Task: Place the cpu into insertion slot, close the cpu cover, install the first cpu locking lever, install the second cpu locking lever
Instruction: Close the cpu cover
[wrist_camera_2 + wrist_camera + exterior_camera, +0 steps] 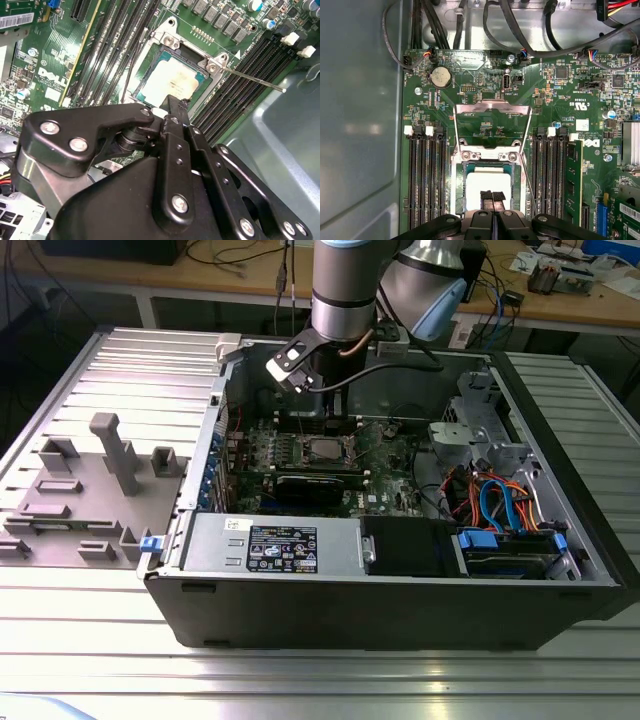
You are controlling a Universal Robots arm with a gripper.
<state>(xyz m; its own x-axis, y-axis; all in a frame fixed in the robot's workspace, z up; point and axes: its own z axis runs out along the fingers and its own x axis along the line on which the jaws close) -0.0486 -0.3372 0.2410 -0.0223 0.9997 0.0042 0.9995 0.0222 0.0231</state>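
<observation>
The black metal claw (492, 196) is closest in both wrist views. It is clenched, with its two fingers pressed tight together. The tips are right over the cpu (487, 180), a small flat square chip with a silver-grey top. I cannot tell if they touch it. The cpu lies flat inside the insertion slot (190, 52), a dark square socket with a silver rim in the green board. Just past it, the cpu cover (492, 105), a thin silver frame with a square window, stands tipped up and open. A thin silver metal rod (250, 79) sticks out from a corner of the slot, over the long black memory slots (240, 85). In the exterior view, the big black and grey computer case (400, 610) lies open on the ridged silver metal worktop (100, 640).
</observation>
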